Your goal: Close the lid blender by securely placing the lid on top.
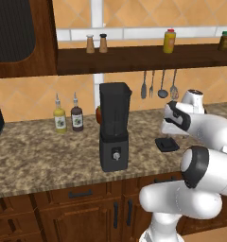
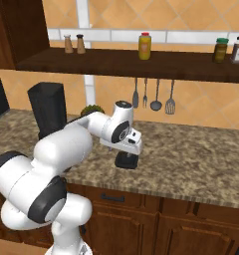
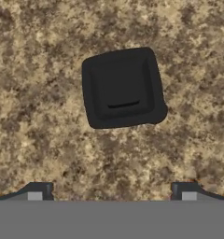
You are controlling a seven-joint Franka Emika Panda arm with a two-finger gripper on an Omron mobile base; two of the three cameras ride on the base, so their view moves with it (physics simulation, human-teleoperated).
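The blender (image 1: 114, 127) stands upright on the granite counter, its dark tapered jar open at the top; it also rises behind the arm at the left (image 2: 48, 107). The lid (image 1: 166, 144), a flat black square slab, lies on the counter to the blender's right. In the hand view the lid (image 3: 123, 87) lies flat, straight ahead of the fingertips and slightly right of centre. My gripper (image 3: 113, 193) hovers just above the lid (image 2: 126, 160) and points down at it. It is open, its tips wide apart with nothing between them.
Two small sauce bottles (image 1: 68, 118) stand left of the blender near the wall. Utensils (image 1: 158, 85) hang on the wall behind the lid. Above, a dark shelf (image 1: 144, 57) carries shakers and jars. The counter's front edge (image 1: 87, 182) runs just in front of the blender.
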